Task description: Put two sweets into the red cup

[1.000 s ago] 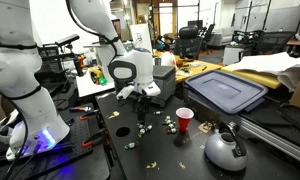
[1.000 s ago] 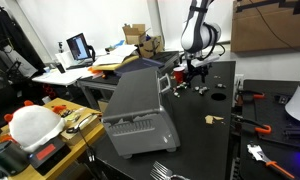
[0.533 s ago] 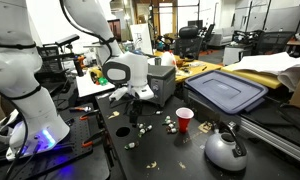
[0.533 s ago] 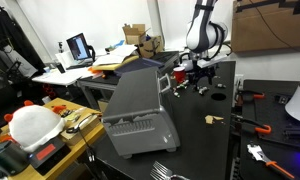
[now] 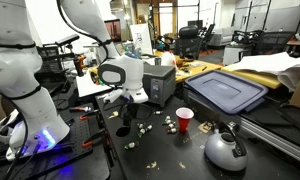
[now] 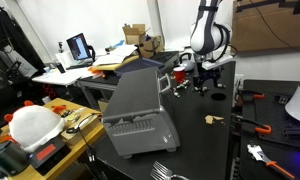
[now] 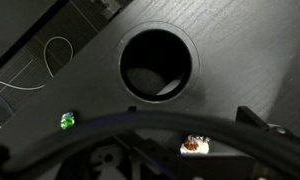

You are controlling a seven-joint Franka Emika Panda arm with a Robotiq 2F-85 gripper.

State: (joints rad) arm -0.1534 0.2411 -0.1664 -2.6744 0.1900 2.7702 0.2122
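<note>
The gripper point(image 5: 125, 110) hangs over the left of the black table point(image 5: 175, 162). Its fingers are wide apart. Sweets point(image 5: 168, 123) lie scattered just left of the upright red cup point(image 5: 184, 120). A grey kettle point(image 5: 225, 149) sits nearer, to the right.

The sweets point(image 5: 170, 124) beside the red cup point(image 5: 184, 120) are too small to be counted; the gripper point(image 5: 123, 110) is fully open; the counter point(image 5: 165, 158) is cropped at its near edge.

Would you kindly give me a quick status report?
Gripper low over table, jaws open. Red cup upright, apart from gripper. Sweets scattered beside it. Kettle nearby, not blocking.
</note>
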